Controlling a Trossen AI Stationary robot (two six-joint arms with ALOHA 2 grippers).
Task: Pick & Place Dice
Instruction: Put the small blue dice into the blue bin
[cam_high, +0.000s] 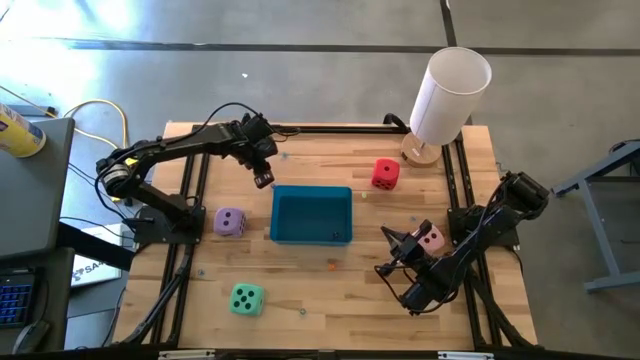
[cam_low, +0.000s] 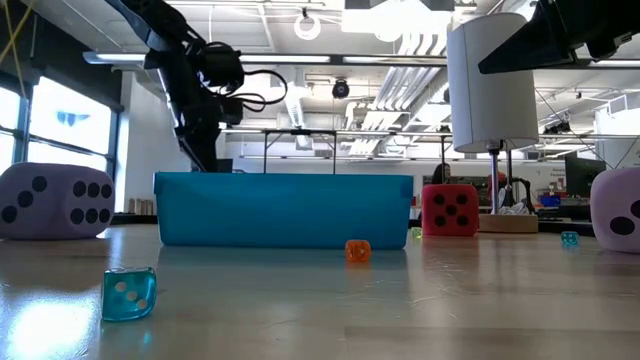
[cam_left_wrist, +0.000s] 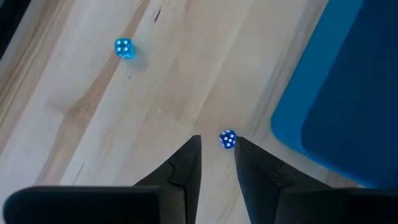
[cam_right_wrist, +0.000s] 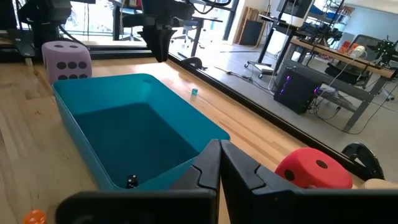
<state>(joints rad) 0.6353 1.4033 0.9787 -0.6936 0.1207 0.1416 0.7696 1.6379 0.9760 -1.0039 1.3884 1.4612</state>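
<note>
A tiny blue die (cam_left_wrist: 227, 139) lies on the counter (cam_high: 330, 295) just off the far-left corner of the teal tray (cam_high: 311, 216), right ahead of the left gripper (cam_left_wrist: 216, 144), whose jaws stand slightly apart with nothing between them; it sits nearer the tray-side finger, so a small sideways shift looks needed. A second small die (cam_left_wrist: 124, 48) lies farther from the tray. The right gripper (cam_right_wrist: 219, 153), jaws together and empty, waits on the tray's other side, much farther away.
</note>
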